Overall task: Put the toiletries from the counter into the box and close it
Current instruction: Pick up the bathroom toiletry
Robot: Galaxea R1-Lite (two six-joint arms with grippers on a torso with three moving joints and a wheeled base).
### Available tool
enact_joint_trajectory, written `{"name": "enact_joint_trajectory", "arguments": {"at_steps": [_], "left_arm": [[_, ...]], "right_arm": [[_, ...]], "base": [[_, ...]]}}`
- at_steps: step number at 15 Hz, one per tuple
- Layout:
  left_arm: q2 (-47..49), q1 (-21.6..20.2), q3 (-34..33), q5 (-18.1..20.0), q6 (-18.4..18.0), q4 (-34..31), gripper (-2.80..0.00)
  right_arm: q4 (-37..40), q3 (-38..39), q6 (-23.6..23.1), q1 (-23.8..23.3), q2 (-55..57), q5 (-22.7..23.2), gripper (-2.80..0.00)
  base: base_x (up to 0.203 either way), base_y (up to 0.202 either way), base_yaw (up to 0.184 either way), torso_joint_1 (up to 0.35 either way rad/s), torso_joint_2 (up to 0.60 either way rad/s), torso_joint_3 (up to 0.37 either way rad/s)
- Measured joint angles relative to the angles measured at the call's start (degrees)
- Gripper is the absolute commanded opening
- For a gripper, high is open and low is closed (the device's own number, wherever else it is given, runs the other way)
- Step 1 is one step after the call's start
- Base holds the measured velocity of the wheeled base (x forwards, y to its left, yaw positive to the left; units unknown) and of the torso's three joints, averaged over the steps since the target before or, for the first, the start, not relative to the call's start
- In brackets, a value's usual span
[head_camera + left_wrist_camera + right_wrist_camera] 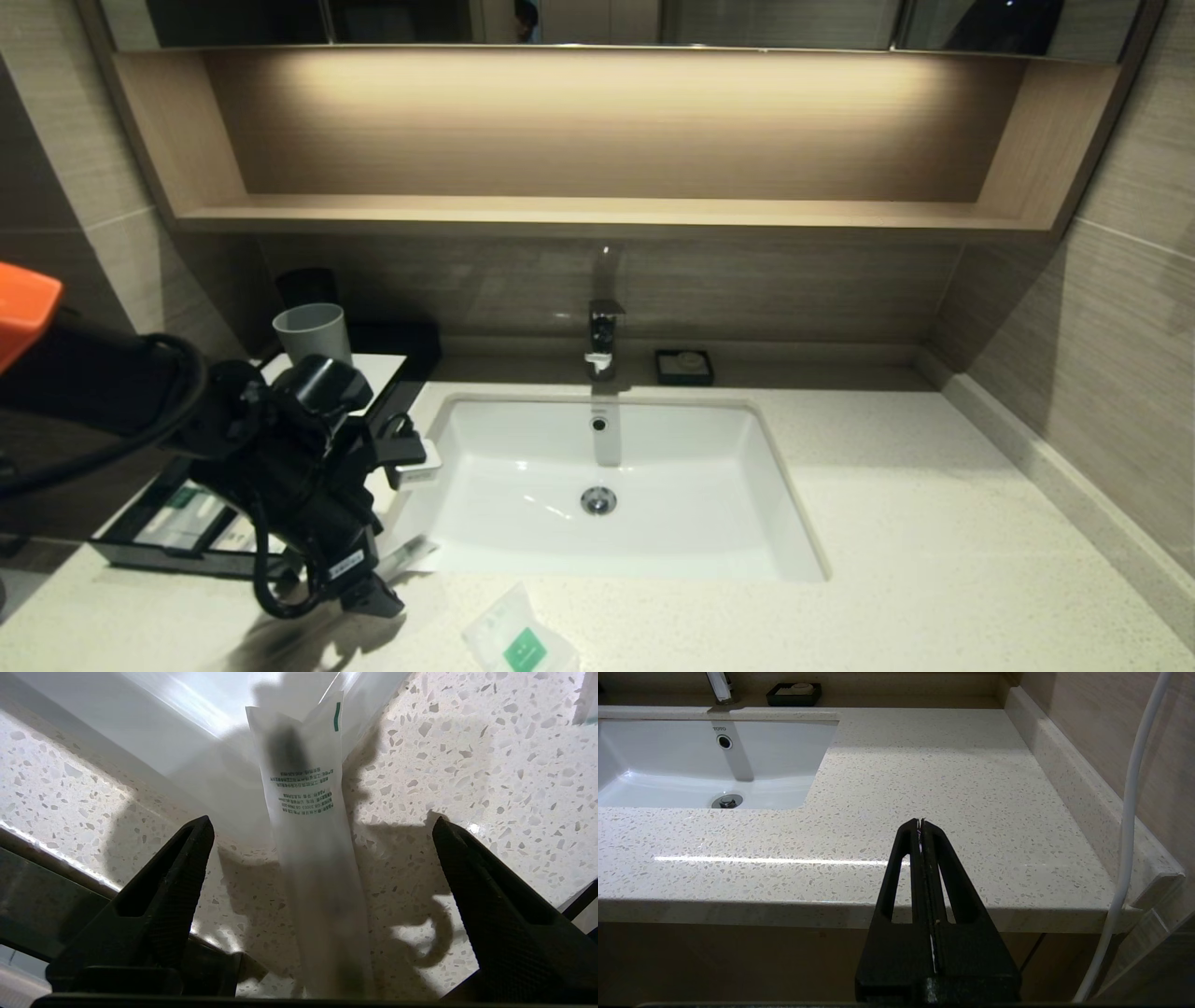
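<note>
Wide-open left gripper (pixel 322 830) over a wrapped stick (pixel 313 858).
The stick's long, cloudy wrapper lies on the speckled stone counter (pixel 490 765).

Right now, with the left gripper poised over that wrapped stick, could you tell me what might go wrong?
1. The wrapped stick lies with its far end over the sink rim; a nudge from the open left gripper could tip it into the basin.
2. Its thin, flat wrapper may slip between the fingers.
3. The sachet sits near the counter front edge and could be swept off.
</note>
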State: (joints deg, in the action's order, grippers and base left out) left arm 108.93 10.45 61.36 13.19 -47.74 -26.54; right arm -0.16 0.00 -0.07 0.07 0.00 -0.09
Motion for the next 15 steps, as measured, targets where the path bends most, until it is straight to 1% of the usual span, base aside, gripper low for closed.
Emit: {"name": "enact_joint_trajectory", "arguments": {"at_steps": [14,15], "left_arm": [[0.9,-0.1,-0.5,-0.6,0.5,2.4,0.0],[0.9,-0.1,-0.5,-1.4,0.5,2.5,-2.8]], "right_arm": [[0.0,0.0,0.0,0.0,0.0,0.0,-2.8],[0.0,0.0,0.0,0.0,0.0,0.0,-2.8]], "base": [[0.0,0.0,0.0,0.0,0.0,0.0],[0.0,0.0,0.0,0.0,0.0,0.0]]}}
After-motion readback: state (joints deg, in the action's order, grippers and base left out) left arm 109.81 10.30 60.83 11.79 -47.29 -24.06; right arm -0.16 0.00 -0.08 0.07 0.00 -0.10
